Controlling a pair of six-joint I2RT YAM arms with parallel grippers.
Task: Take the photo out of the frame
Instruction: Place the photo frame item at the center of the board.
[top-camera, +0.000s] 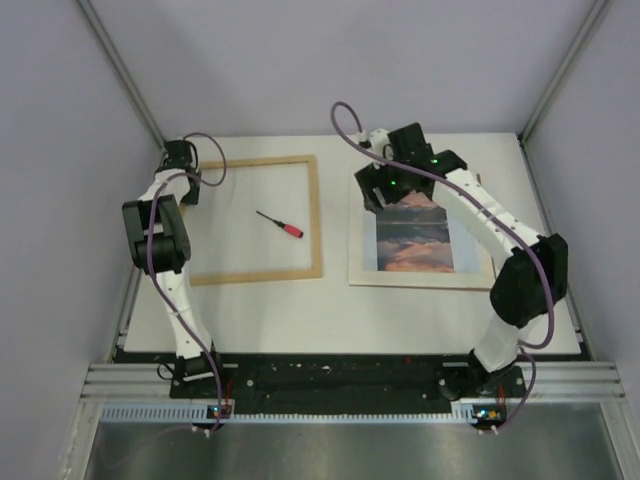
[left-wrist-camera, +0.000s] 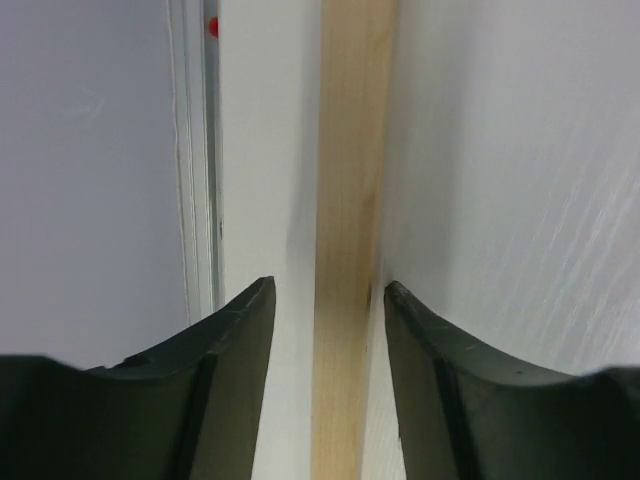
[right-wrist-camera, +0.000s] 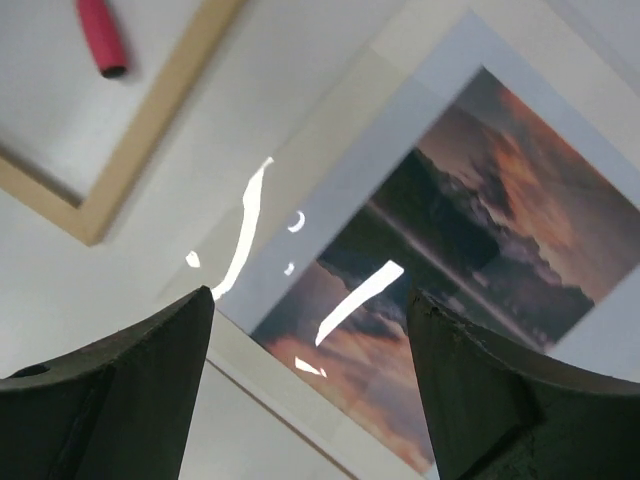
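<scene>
The frame (top-camera: 318, 215) is a light-wood rim lying flat at the left, with the table showing through it. The photo (top-camera: 415, 238), an orange-and-blue sunset print, lies to its right on a pale board (top-camera: 420, 277), outside the rim. My left gripper (top-camera: 182, 160) is at the frame's far-left corner. In the left wrist view it (left-wrist-camera: 325, 325) is open, with one finger on either side of the wood rim (left-wrist-camera: 345, 200). My right gripper (top-camera: 392, 195) hovers over the photo's far end. In the right wrist view it (right-wrist-camera: 310, 300) is open and empty above the glossy photo (right-wrist-camera: 480, 230).
A screwdriver with a red handle (top-camera: 281, 225) lies inside the frame; its handle (right-wrist-camera: 100, 35) and a frame corner (right-wrist-camera: 150, 125) show in the right wrist view. The table's left edge and wall run close beside the left gripper (left-wrist-camera: 195, 150).
</scene>
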